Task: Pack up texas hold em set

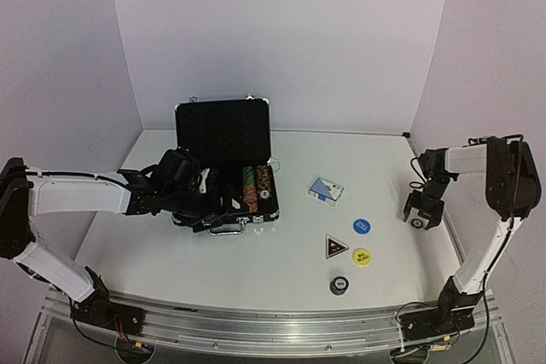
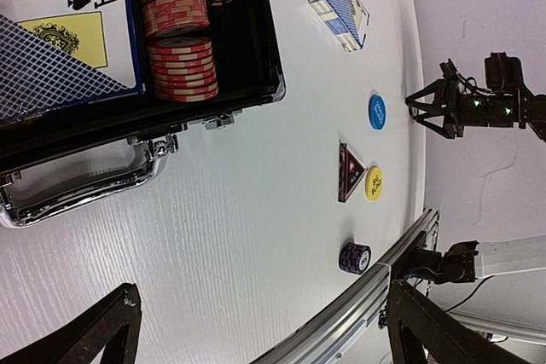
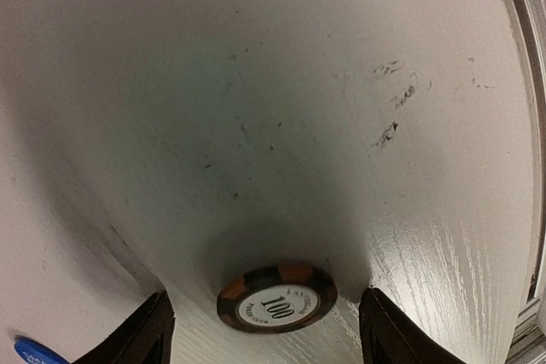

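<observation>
White table [image 1: 256, 270]: open case [image 1: 223, 130] left of centre, left gripper [image 2: 260, 313] gaping empty at its front; right gripper [image 1: 421, 215], right edge, spread wide (chip [image 3: 275, 300] lying loose between).

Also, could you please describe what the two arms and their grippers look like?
Both arms have white tubular links with black joint housings: the left arm, the right arm. The left gripper and right gripper are black with tapering dark fingers. Thin black cables trail at the bases; small green lights glow near the right wrist.
</observation>
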Available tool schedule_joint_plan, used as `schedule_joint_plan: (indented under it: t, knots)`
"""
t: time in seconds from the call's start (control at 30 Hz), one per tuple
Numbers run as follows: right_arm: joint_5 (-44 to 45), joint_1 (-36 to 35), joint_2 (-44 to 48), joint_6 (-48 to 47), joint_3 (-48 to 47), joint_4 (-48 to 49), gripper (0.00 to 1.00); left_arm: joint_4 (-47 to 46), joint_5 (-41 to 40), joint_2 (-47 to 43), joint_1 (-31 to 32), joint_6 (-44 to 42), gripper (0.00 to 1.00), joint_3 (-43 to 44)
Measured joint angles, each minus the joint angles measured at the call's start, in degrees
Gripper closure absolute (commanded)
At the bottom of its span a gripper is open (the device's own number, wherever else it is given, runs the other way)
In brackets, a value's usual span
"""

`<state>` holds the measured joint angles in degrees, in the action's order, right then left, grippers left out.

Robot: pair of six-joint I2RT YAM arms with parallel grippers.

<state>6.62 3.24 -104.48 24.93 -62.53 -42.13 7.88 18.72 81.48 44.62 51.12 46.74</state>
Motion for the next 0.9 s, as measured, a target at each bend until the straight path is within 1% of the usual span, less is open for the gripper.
schedule_joint_plan:
  t: [0.07,0.13,0.2,0.3,0.43,0.63,0.8,0.9]
  knots:
    - [-0.71,0.65,-0.21,-0.08,-0.05,0.54,0.35,0.03,-0.38,-0.18,0.0,0.1,0.0,-0.34]
    - [-1.22,0.94,-0.33,-0.2,-0.06,0.6,0.4,0.08,-0.72,-0.36,0.0,0.16,0.0,-0.5]
    - [-1.28,1.01,-0.4,-0.35,-0.06,0.65,0.42,0.1,-0.96,-0.71,0.0,0.21,0.0,-0.54]
    - [-1.28,1.09,-0.66,-0.47,-0.26,0.63,0.49,0.13,-1.2,-1.47,0.0,0.31,0.0,-0.68]
    - [-1.33,1.18,-1.1,-0.65,-0.76,0.44,0.53,0.17,-1.54,-2.32,0.0,0.34,0.0,-0.7]
    - [-1.56,1.27,-0.82,-0.65,-0.3,0.91,0.51,1.18,-2.3,-3.67,0.0,0.39,0.0,-0.8]
    - [-1.74,1.23,0.88,-0.82,1.87,3.23,0.52,1.5,-2.49,-3.97,0.0,0.39,0.0,-1.15]
    - [-1.65,1.23,1.21,-0.89,2.27,3.68,0.54,1.66,-2.51,-3.97,0.0,0.39,0.0,-1.18]
